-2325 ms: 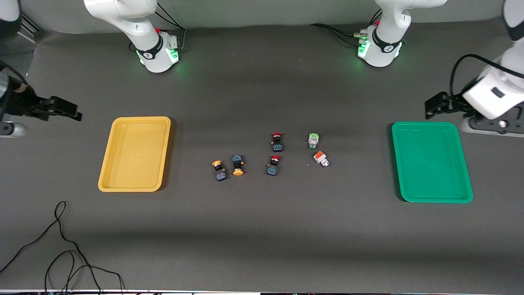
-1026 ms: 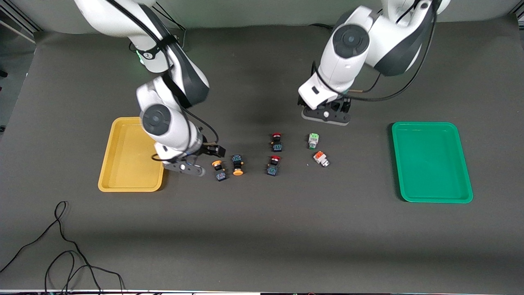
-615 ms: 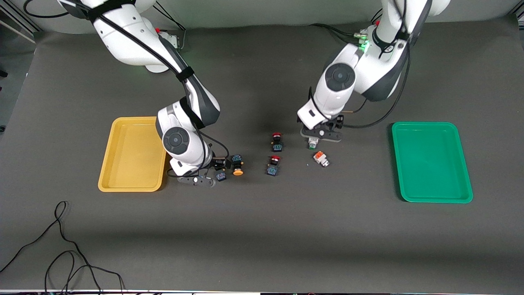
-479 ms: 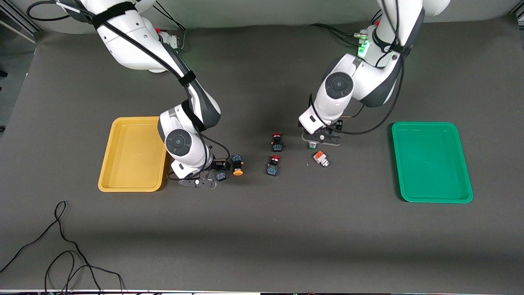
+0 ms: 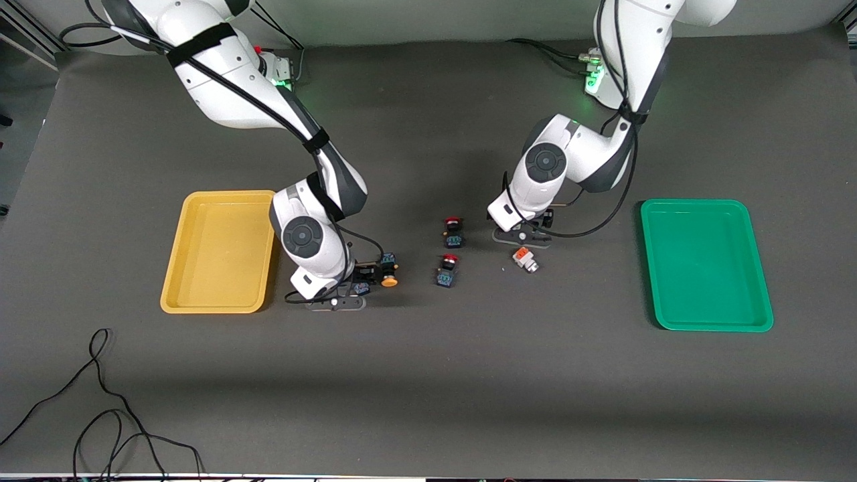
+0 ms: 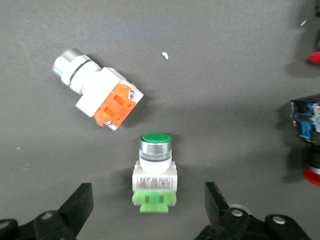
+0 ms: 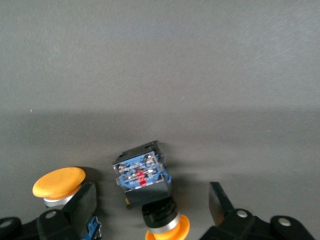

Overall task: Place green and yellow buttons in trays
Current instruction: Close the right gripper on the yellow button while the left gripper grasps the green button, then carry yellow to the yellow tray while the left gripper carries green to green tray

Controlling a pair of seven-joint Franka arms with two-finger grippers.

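At the centre of the front frame, on the dark desk, the left gripper [image 6: 149,212] straddles, wide open and empty, the white-bodied green-capped plastic button [image 6: 154,172], while the right gripper [image 7: 150,212], likewise open, brackets the round yellow-capped black-blue button [image 7: 147,187].

You saw a matt, dark grey table covering [image 5: 428,388], two smooth, glossy plastic trays [image 5: 221,251], and a white plastic button [image 6: 155,172] with a shiny metal collar under its glossy green cap.
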